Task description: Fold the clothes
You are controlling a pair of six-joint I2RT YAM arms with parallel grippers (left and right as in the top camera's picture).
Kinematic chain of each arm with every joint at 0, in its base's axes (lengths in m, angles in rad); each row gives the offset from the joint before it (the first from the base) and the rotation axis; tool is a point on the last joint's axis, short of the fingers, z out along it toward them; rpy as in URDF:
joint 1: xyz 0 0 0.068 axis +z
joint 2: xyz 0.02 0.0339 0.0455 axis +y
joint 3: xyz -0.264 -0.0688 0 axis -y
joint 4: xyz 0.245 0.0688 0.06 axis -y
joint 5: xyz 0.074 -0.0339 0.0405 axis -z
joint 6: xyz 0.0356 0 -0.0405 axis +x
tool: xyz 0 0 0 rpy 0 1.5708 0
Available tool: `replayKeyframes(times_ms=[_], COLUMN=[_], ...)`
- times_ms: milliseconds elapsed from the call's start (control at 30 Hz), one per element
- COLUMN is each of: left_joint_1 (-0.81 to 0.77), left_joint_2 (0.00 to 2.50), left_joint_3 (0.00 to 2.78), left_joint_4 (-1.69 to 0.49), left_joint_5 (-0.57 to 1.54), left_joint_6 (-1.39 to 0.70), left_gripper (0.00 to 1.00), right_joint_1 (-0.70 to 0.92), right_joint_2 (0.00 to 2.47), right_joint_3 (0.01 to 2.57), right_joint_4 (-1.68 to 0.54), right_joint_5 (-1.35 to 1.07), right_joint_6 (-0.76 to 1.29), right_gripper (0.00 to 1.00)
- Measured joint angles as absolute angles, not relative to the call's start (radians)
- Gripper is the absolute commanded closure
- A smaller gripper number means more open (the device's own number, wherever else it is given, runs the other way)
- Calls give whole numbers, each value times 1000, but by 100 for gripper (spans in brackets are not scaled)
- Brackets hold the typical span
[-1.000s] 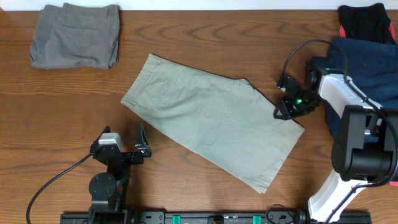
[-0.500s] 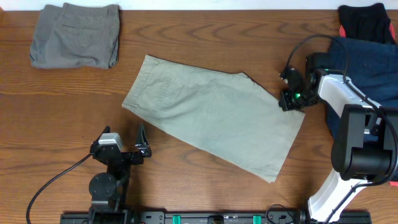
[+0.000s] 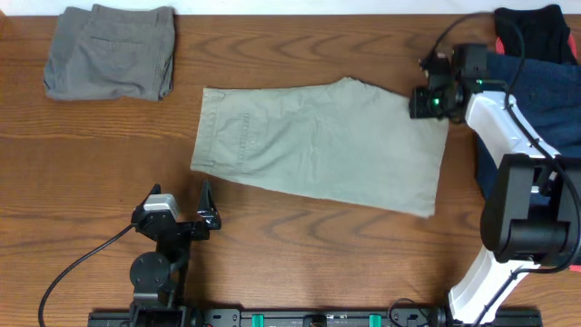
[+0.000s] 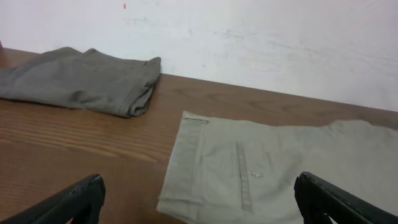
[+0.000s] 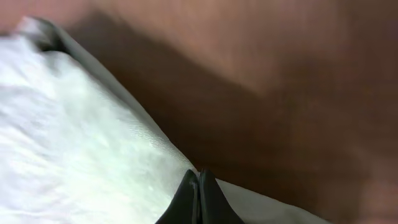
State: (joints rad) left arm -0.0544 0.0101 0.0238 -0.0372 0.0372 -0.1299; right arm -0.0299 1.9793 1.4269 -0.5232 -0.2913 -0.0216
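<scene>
The right tool [image 3: 425,100], pinching a corner of the khaki shorts [image 3: 318,145], is pulling toward the far edge of the tabletop [image 3: 300,245], swinging the garment out of its diagonal lie so that it is now lying almost square to that edge.

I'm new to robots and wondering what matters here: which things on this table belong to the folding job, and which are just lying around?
Part of the job:
pale khaki cotton shorts, spread flat, pinched by the right gripper
folded grey shorts
navy-blue garment
black garment

Just there:
wooden table
black cable
left gripper, open and idle
</scene>
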Motion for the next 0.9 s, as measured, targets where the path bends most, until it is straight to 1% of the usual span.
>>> replayKeyframes(times_ms=[33, 67, 100, 133, 167, 367, 533, 633, 700, 733, 767, 800, 867, 900], left_joint_1=[-54, -54, -54, -54, -54, -54, -54, -54, -54, -54, -54, -54, -54, -54], left_joint_2=[10, 10, 10, 10, 10, 10, 10, 10, 10, 10, 10, 10, 10, 10], left_joint_3=[24, 24, 24, 24, 24, 24, 24, 24, 24, 24, 24, 24, 24, 24], left_joint_4=[-37, -37, -37, -37, -37, -37, -37, -37, -37, -37, -37, -37, -37, -37], left_joint_5=[37, 37, 37, 37, 37, 37, 37, 37, 38, 37, 37, 37, 37, 37], left_joint_6=[-130, -130, -130, -130, -130, -130, -130, -130, -130, -130, -130, -130, -130, -130], left_gripper=[2, 2, 2, 2, 2, 2, 2, 2, 2, 2, 2, 2, 2, 2], right_joint_1=[-20, -10, -1, 7, 15, 44, 76, 126, 179, 209, 241, 280, 348, 384], right_joint_2=[1980, 1982, 1982, 1982, 1982, 1982, 1982, 1982, 1982, 1982, 1982, 1982, 1982, 1982], right_joint_3=[1454, 1488, 1524, 1555, 1588, 1723, 1732, 1732, 1732, 1732, 1732, 1732, 1731, 1725], right_joint_4=[-532, -548, -563, -574, -585, -679, -744, -765, -766, -766, -766, -765, -755, -740], right_joint_5=[-291, -291, -294, -294, -293, -289, -294, -296, -295, -292, -286, -276, -240, -210], right_joint_6=[-2, 17, 41, 65, 86, 154, 187, 187, 187, 187, 188, 186, 194, 201], right_gripper=[82, 60, 36, 9, 1, 1, 1, 1, 5, 11, 20, 43, 77, 86])
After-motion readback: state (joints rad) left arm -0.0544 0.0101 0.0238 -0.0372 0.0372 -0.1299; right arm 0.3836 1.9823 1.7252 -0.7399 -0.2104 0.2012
